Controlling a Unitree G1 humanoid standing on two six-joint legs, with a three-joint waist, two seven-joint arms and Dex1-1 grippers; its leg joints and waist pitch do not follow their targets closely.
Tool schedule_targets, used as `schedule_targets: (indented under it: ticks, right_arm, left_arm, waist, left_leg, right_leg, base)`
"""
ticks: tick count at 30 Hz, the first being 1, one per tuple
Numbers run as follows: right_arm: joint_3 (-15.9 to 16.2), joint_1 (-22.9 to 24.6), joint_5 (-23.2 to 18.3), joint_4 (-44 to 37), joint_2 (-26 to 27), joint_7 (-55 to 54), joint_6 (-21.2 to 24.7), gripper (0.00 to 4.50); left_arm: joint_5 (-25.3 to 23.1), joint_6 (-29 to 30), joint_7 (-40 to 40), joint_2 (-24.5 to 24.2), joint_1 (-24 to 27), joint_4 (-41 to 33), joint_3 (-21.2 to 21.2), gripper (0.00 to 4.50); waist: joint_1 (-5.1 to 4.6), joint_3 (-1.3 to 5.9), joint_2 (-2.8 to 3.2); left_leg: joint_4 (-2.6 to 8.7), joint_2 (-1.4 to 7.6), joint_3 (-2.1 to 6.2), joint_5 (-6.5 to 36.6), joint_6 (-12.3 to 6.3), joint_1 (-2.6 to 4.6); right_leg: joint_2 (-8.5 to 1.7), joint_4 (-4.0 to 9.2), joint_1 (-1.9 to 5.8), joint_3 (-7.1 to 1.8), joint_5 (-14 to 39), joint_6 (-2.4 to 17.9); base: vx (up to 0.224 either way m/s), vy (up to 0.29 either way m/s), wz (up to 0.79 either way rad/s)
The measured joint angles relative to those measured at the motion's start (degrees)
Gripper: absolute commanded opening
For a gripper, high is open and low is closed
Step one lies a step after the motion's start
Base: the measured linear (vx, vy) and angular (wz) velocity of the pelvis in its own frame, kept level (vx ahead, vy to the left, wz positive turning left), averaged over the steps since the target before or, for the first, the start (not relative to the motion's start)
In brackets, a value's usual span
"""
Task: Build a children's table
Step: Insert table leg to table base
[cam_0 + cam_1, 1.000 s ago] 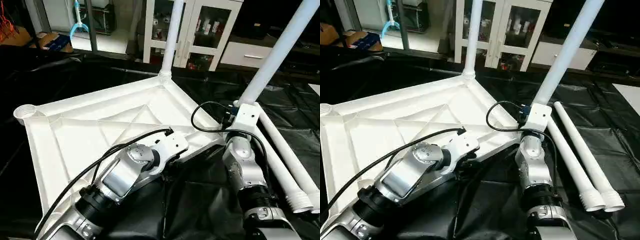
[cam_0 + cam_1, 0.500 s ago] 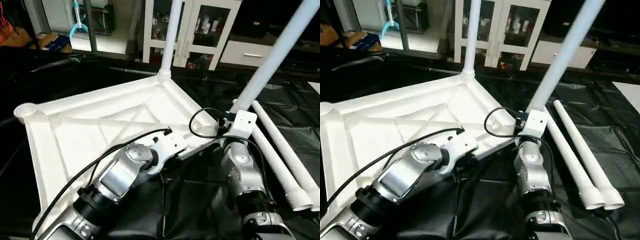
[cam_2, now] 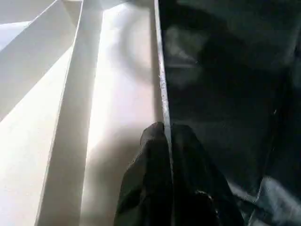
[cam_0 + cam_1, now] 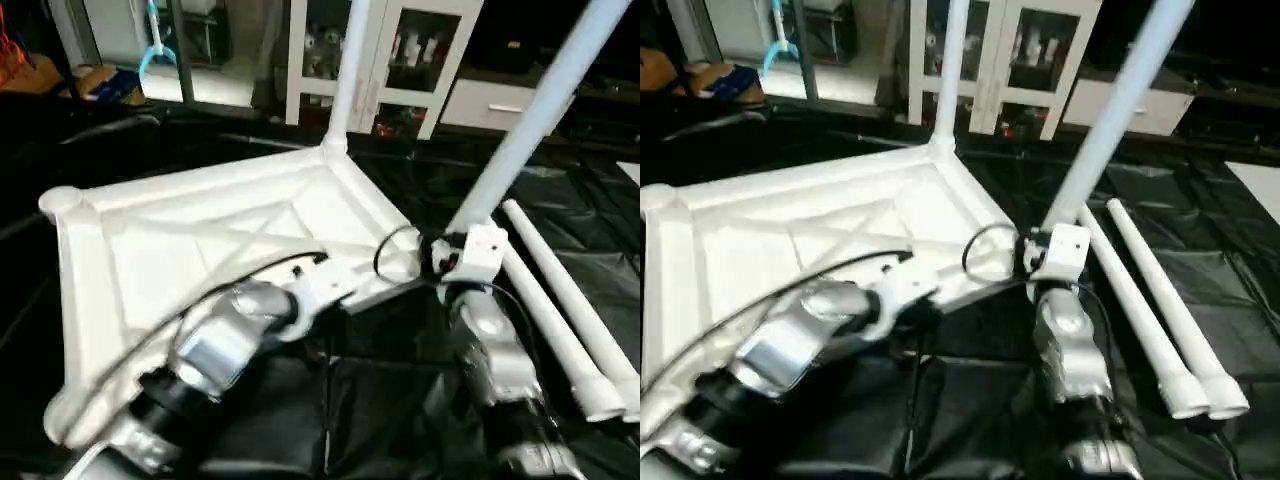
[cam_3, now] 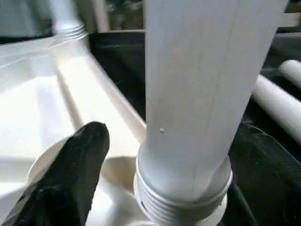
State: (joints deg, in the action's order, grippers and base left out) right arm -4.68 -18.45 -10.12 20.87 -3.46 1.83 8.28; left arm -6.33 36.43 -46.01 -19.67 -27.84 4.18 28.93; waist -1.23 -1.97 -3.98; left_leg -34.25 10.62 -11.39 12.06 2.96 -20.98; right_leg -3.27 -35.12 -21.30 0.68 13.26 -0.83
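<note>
The white tabletop (image 4: 200,230) lies ribbed side up on the black cover. One white leg (image 4: 345,70) stands in its far corner socket. A second leg (image 4: 530,120) rises slanting from the near right corner, its thread (image 5: 183,197) still showing above the socket. My left gripper (image 3: 165,136) is shut on the tabletop's near rim, a finger on each side. My right gripper (image 4: 452,250) sits at the base of the second leg. One black finger (image 5: 75,174) stands slightly off the tube, and the other is hidden.
Two loose white legs (image 4: 565,300) lie side by side on the black cover (image 4: 380,400) to the right of my right arm. White glass-door cabinets (image 4: 400,60) stand behind the work surface.
The tabletop has swung, its near right corner moving left. The slanting leg and my right gripper moved left with it. My left arm shifted while still holding the rim.
</note>
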Motion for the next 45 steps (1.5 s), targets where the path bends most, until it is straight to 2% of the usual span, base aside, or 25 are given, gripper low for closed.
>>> schedule_targets:
  ticks: [6,13,17,22,23,24,26,28,31,35,37,41,45]
  right_arm:
    - [3.2,6.0,-1.3,-9.9,-3.8,5.3,5.3,4.07]
    - [3.5,10.7,-1.7,-18.2,-5.4,8.4,9.4,4.07]
    - [4.1,12.2,-3.3,-21.3,-6.3,9.8,11.8,4.07]
    - [4.3,13.6,-5.2,-24.7,-7.8,12.2,14.1,4.07]
    - [4.3,13.6,-5.2,-24.8,-7.8,12.5,14.2,4.07]
    - [4.2,13.6,-5.2,-24.8,-7.8,12.6,14.3,4.14]
    - [4.2,13.6,-5.2,-25.1,-7.8,12.9,14.7,4.17]
    - [4.0,13.6,-5.2,-25.3,-7.9,13.0,15.3,4.17]
    - [3.8,13.6,-5.2,-25.7,-8.0,13.0,15.9,4.17]
    - [3.8,13.6,-5.2,-26.2,-8.4,13.0,16.6,4.17]
    - [3.5,13.6,-5.2,-26.3,-8.4,13.0,16.8,4.17]
    - [2.9,13.6,-5.2,-26.3,-8.4,13.0,17.7,4.17]
    - [3.5,13.6,-5.2,-26.9,-8.4,13.5,18.2,4.17]
  left_arm:
    - [1.1,-3.3,-3.7,-4.1,0.5,-0.4,-0.5,0.00]
    - [1.8,-7.9,-6.6,-7.1,1.1,0.2,-1.3,0.00]
    - [2.7,-11.9,-8.7,-9.2,2.0,0.7,-2.2,0.00]
    - [4.0,-19.6,-11.3,-12.1,3.2,2.3,-3.8,0.00]
    - [4.4,-20.0,-11.6,-12.1,3.2,2.6,-4.1,0.00]
    - [4.5,-20.0,-12.0,-11.9,3.2,2.9,-4.5,0.29]
    - [5.1,-19.2,-12.8,-11.8,3.2,3.0,-5.3,0.59]
    - [6.7,-18.8,-13.7,-11.6,3.2,3.0,-5.7,0.62]
    - [7.9,-18.4,-14.4,-11.5,3.2,2.9,-6.2,1.05]
    - [9.0,-18.0,-15.2,-10.9,3.1,1.7,-6.6,1.27]
    - [8.9,-18.1,-15.1,-10.1,3.1,1.6,-6.6,1.52]
    - [9.0,-18.3,-14.3,-5.7,2.3,1.2,-6.0,1.52]
    - [9.2,-18.2,-12.9,-1.2,1.0,-0.6,-3.6,1.52]
  waist:
    - [0.06,-0.04,0.07]
    - [0.12,-0.14,0.21]
    - [0.02,-0.14,0.21]
    - [0.16,-0.23,0.35]
    - [0.20,-0.25,0.37]
    - [0.24,-0.26,0.40]
    - [0.21,-0.31,0.46]
    - [0.36,-0.34,0.41]
    - [0.52,-0.36,0.36]
    - [0.78,-0.37,0.35]
    - [0.99,-0.37,0.35]
    - [1.60,-0.37,0.34]
    - [1.43,-0.38,0.31]
  left_leg:
    - [0.01,0.00,-0.02,0.0,0.00,0.00]
    - [0.05,0.01,-0.03,0.0,0.00,-0.02]
    - [0.05,0.01,-0.04,0.0,0.00,-0.01]
    - [0.06,0.02,-0.06,0.0,0.00,-0.02]
    - [0.06,0.01,-0.07,0.0,0.00,-0.02]
    - [0.06,0.02,-0.08,0.0,0.00,-0.02]
    - [0.06,0.02,-0.10,0.0,0.00,-0.02]
    - [0.05,0.02,-0.10,0.0,0.02,-0.14]
    - [0.05,0.02,-0.13,0.0,-0.01,-0.21]
    - [0.04,0.02,-0.15,-0.1,-0.13,-0.21]
    - [0.04,0.03,-0.15,-0.1,-0.12,-0.21]
    - [-0.08,0.02,-0.16,-0.1,-0.14,-0.20]
    - [-0.12,0.03,-0.16,-0.1,-0.08,-0.14]
  right_leg:
    - [0.00,0.08,0.00,-0.02,0.0,0.0]
    - [0.01,0.08,-0.05,-0.02,0.0,0.0]
    - [0.01,0.07,-0.08,-0.04,0.0,0.0]
    - [0.01,0.06,-0.13,-0.03,0.0,0.0]
    - [0.01,0.04,-0.13,-0.04,0.0,0.0]
    - [0.00,0.02,-0.14,-0.04,0.0,0.0]
    - [0.00,-0.05,-0.21,-0.07,0.0,0.0]
    - [0.01,-0.10,-0.33,-0.06,0.1,0.1]
    - [0.01,-0.08,-0.38,-0.08,0.1,0.1]
    - [0.01,-0.12,-0.41,-0.08,0.1,0.1]
    - [0.01,-0.14,-0.41,-0.08,0.1,0.1]
    - [-0.02,-0.17,-0.36,-0.09,0.1,0.1]
    - [-0.02,-0.38,-0.38,-0.11,0.1,0.1]
  base:
    - [0.000,0.000,0.00]
    - [0.000,0.000,0.00]
    - [0.000,0.000,0.00]
    - [0.000,0.000,0.00]
    - [0.000,0.000,0.00]
    - [0.000,0.000,0.00]
    - [0.000,0.000,0.00]
    - [0.000,0.000,0.00]
    - [0.000,0.000,0.00]
    - [0.000,0.000,0.00]
    - [0.000,0.000,0.00]
    - [0.000,0.000,0.00]
    - [0.000,0.000,0.00]
